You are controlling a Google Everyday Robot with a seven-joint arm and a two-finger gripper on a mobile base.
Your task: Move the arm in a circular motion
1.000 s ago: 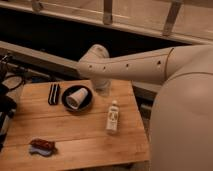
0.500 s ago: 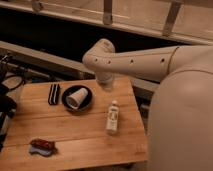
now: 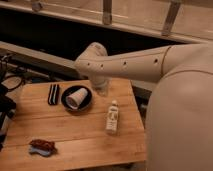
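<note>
Arm (image 3: 130,64) fills about a third of my feed: a thick cream-white tube reaching in from the right edge, with a row of small dark holes along its side and a rounded joint at its far end, above the back edge of the wooden bench (image 3: 75,132). Its bulky lower segment blocks the whole right side of the view and hides at most the bench's front right corner. Below the joint I can make out only a pale stub pointing down, which I take for the pincer (image 3: 101,89), just beside the black bowl (image 3: 76,97); I cannot tell how its jaws stand or whether they hold anything. A white paper cup (image 3: 77,98) lies tipped on its side in the bowl. A black, ribbed object (image 3: 53,94) sits just left of the bowl, too dim to name. A small white bottle (image 3: 113,117) with a pale label is near the bench's middle, and a brown and blue thing (image 3: 42,147) lies at the front left, indistinct. Dark gear at the left edge is cut off.
</note>
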